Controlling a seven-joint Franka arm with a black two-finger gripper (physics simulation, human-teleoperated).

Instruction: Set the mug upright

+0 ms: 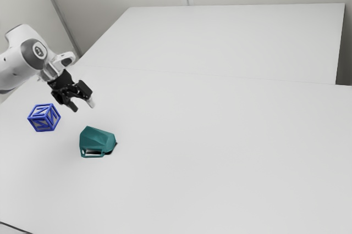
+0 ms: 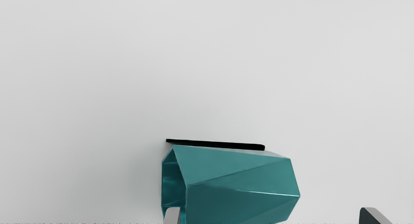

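Teal mug (image 2: 239,182) on its side

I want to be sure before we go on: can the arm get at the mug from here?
Probably yes: my open gripper hangs near the mug, which lies on its side, and nothing visible stands between them. The cube sits toward the exterior view's left, seemingly out of the way.

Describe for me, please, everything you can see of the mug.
The mug is teal, with flat-faceted walls and a slight sheen, perhaps glazed ceramic or plastic. It lies on its side on the white table, its angular handle on the side away from the gripper. The wrist view shows its open mouth and shaded inside. The gripper, open, is clear of it.
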